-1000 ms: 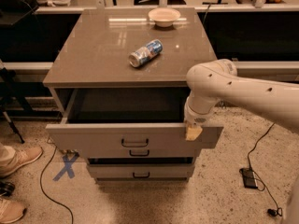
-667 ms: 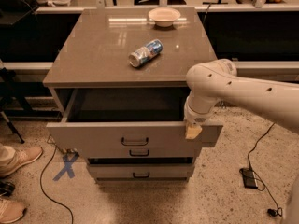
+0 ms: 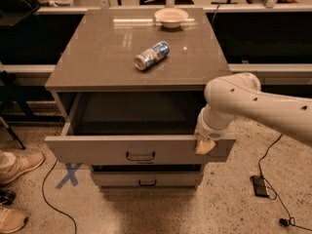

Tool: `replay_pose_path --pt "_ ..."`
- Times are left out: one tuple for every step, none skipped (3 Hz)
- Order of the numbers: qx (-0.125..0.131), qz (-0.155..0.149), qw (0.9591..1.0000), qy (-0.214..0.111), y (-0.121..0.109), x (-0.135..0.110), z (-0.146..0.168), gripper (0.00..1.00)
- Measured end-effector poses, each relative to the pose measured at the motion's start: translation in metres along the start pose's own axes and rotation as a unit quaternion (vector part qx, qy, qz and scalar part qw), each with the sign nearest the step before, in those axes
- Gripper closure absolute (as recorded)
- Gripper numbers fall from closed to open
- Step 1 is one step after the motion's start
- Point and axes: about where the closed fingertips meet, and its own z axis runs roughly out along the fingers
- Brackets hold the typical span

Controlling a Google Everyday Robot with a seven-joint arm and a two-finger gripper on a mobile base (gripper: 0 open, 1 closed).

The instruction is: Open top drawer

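Note:
The top drawer [image 3: 97, 151] of the grey cabinet [image 3: 97, 67] stands pulled out, and its deep grey box looks empty. Its black bar handle [image 3: 140, 156] sits mid-front. My gripper [image 3: 204, 145] is at the right end of the drawer front, over its top edge, with the white arm [image 3: 258, 101] coming in from the right. A narrower lower drawer [image 3: 117, 179] with a small black handle [image 3: 147, 183] is slightly open beneath.
A tipped blue and white can [image 3: 151, 55] and a pale bowl [image 3: 171, 17] lie on the cabinet top. On the floor are a blue tape X [image 3: 68, 174], a person's shoes [image 3: 17, 165] at the left, cables, and a black adapter [image 3: 259, 185] at the right.

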Motion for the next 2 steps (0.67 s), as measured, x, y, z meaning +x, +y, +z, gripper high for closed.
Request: replay_pose_path --pt "-0.001 0.0 1.0 0.0 0.0007 0.0 0.0009 0.58" --pt "-0.002 -0.001 1.0 0.001 0.0015 0.0001 0.0017 0.34"
